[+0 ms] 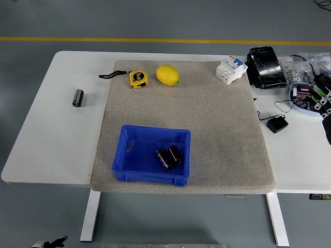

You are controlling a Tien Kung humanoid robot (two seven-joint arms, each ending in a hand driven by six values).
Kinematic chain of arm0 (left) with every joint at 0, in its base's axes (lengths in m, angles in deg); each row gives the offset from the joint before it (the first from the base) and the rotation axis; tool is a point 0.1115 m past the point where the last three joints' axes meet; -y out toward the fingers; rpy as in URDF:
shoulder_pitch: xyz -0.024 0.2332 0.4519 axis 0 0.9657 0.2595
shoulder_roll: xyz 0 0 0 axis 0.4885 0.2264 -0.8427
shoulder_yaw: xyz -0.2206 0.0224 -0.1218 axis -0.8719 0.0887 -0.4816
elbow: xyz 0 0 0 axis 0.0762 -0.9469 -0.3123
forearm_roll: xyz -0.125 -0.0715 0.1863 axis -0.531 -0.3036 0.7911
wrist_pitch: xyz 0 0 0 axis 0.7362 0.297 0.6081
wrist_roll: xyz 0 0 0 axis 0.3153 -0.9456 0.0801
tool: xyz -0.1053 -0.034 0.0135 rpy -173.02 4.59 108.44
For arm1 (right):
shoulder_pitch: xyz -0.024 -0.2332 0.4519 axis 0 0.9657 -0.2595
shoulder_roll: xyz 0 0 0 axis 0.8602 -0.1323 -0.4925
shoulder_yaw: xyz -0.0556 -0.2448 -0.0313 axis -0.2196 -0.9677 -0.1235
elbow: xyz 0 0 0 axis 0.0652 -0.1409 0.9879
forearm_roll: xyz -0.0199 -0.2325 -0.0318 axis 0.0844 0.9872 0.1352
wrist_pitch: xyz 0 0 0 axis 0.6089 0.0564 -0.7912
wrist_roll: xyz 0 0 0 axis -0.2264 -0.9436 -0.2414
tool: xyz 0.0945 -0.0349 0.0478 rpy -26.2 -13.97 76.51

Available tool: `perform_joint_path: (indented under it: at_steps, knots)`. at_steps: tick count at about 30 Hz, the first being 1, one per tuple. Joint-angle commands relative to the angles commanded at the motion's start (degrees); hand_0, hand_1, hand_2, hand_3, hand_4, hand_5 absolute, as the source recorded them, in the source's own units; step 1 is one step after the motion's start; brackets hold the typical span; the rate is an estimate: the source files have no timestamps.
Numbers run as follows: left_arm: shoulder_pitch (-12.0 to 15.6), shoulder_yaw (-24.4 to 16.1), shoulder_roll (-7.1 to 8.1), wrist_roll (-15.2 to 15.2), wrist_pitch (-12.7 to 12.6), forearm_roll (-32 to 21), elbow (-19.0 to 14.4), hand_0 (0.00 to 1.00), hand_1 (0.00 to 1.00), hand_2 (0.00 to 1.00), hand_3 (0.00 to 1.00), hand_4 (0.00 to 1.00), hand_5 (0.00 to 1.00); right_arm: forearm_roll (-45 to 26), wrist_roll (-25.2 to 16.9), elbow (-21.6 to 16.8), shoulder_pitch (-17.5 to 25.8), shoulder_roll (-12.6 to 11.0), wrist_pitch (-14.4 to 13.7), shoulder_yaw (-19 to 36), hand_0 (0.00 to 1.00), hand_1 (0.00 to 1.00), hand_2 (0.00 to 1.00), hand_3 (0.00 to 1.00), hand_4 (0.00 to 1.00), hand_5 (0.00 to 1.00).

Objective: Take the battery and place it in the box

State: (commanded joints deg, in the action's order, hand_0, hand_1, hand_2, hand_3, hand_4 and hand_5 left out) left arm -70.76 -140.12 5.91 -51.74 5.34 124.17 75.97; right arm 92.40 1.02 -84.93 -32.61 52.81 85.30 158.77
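Two batteries [169, 156] already lie inside the blue box [151, 155] on the grey mat [207, 119]; one battery [77, 97] remains on the bare table [46, 139], left of the mat and well apart from the box. The right robot hand [326, 106] barely shows at the right edge, over a dish of batteries [306, 98]; whether it grips anything cannot be told. Neither hand looks to be fetching another battery. No writing is legible.
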Motion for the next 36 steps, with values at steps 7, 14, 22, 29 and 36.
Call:
perform_joint_path:
  at_steps: [7, 14, 22, 29, 36]
  knots:
    - [-0.2, 0.4, 0.00, 0.2, 0.0, -0.6, 0.1, 0.795, 0.775, 0.802, 0.629, 0.717, 0.608, -0.1, 0.2, -0.1, -0.5, -0.1, 0.0, 0.0, 0.837, 0.807, 0.862, 0.904, 0.998, 0.872]
    - [-0.4, 0.6, -0.04, 0.3, 0.0, -0.7, 0.1, 0.793, 0.775, 0.802, 0.630, 0.717, 0.608, -0.1, 0.4, -0.1, -0.5, 0.0, 0.0, 0.1, 0.838, 0.809, 0.862, 0.906, 0.998, 0.879]
    - [-0.5, 1.0, -0.05, 0.4, 0.0, -1.1, 0.0, 0.793, 0.773, 0.802, 0.629, 0.716, 0.606, -0.2, 0.5, -0.1, -0.7, -0.1, -0.1, 0.0, 0.839, 0.811, 0.863, 0.906, 0.998, 0.884]
    - [-0.6, 1.3, -0.09, 0.6, -0.2, -1.9, 0.2, 0.792, 0.771, 0.802, 0.629, 0.716, 0.606, -0.2, 0.8, 0.1, -0.7, -0.1, -0.4, 0.0, 0.841, 0.809, 0.862, 0.906, 0.998, 0.891]
    - [0.0, -0.9, -0.30, 0.8, -1.1, -4.0, 0.6, 0.797, 0.772, 0.803, 0.630, 0.715, 0.602, -0.2, 1.4, 0.6, -0.7, -0.1, -0.9, -0.3, 0.843, 0.809, 0.862, 0.901, 0.998, 0.894]
